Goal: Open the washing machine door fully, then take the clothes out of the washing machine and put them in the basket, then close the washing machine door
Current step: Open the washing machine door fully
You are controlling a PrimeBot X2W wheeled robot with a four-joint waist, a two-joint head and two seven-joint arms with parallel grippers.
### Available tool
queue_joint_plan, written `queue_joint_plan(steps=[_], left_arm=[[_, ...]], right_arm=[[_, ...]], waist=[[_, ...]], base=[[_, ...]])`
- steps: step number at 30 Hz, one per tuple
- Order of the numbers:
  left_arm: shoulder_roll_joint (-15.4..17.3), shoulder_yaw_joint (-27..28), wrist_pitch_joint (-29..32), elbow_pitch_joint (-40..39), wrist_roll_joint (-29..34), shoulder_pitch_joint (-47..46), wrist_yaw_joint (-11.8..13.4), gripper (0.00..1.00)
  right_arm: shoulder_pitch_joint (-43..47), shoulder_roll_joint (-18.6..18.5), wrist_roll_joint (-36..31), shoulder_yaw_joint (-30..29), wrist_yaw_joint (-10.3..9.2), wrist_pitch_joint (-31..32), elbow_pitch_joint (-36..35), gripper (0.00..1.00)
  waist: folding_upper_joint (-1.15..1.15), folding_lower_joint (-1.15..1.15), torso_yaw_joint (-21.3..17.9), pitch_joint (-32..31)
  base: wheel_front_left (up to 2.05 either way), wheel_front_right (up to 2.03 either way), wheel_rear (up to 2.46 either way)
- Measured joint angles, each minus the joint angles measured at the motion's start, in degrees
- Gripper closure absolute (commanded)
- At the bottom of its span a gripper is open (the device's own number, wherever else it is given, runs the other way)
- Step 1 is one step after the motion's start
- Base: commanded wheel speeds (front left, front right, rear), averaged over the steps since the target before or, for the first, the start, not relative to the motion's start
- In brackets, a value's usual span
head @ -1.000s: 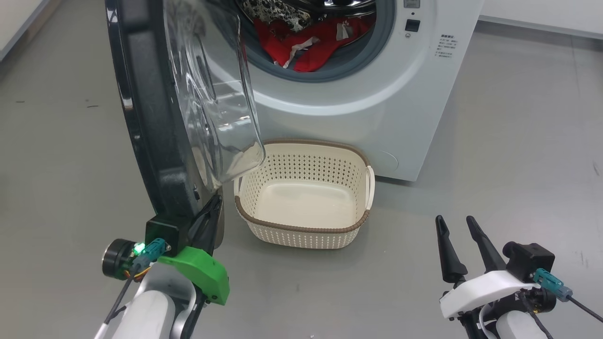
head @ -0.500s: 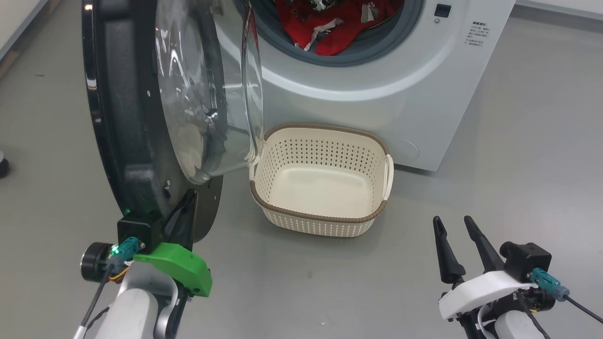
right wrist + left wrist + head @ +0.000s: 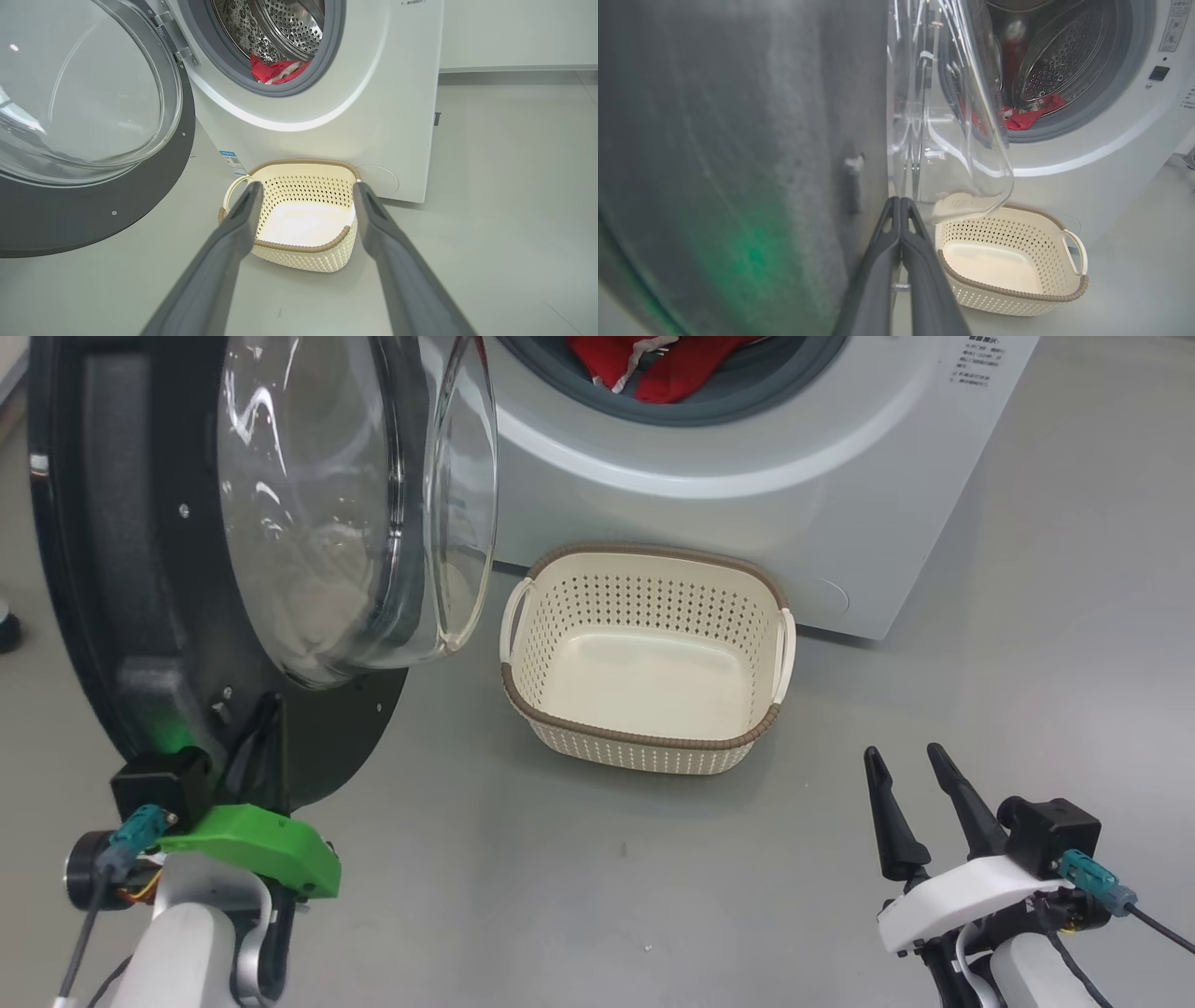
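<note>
The washing machine door (image 3: 121,569) stands swung out at the left, black inner side and clear glass bowl (image 3: 355,523) facing the basket. My left gripper (image 3: 257,737) is shut with nothing in it, its tips against the door's lower inner side; in the left wrist view the left gripper (image 3: 900,201) lies beside the door (image 3: 738,140). Red clothes (image 3: 653,369) lie in the mouth of the washing machine (image 3: 747,504). The cream basket (image 3: 644,740) stands empty on the floor before it. My right gripper (image 3: 904,756) hovers open at the lower right, aimed at the basket (image 3: 303,245).
Grey floor spreads out all around. A small dark round thing (image 3: 5,630) sits at the far left edge. The right wrist view shows a blue label (image 3: 230,161) low on the machine and a pale wall (image 3: 514,32) behind it on the right.
The door has swung wider open to the left, with my shut left gripper moving left against it. The head view itself has shifted. The right gripper has stayed open in place.
</note>
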Motion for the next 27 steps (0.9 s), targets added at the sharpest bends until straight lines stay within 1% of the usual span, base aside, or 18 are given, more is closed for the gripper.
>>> queue_joint_plan(steps=[6,14,24,27], left_arm=[[1.8,4.0,-1.2,-0.1,-1.4,-0.1,0.9,1.0],[3.0,8.4,-1.8,0.4,-4.2,-1.5,1.4,1.0],[5.2,13.2,-3.0,2.2,-5.9,-3.6,1.9,1.0],[5.7,15.3,-3.3,2.6,-7.6,-4.1,2.0,1.0]], right_arm=[[-0.9,-1.0,-0.5,0.2,0.01,0.2,-0.5,0.0],[-1.8,-2.0,-0.7,-0.3,0.01,0.2,-1.3,0.0],[-2.8,-3.0,-0.9,-0.6,0.01,0.7,-1.7,0.0],[-3.1,-3.1,-0.9,-0.6,0.01,0.8,-2.0,0.0]], waist=[[0.0,0.0,-0.4,2.1],[0.0,0.0,-0.8,4.7],[0.0,0.0,-0.8,7.1],[0.0,0.0,-0.8,7.7]], base=[[0.0,0.0,0.0],[0.0,0.0,0.0],[0.0,0.0,0.0],[0.0,0.0,0.0]])
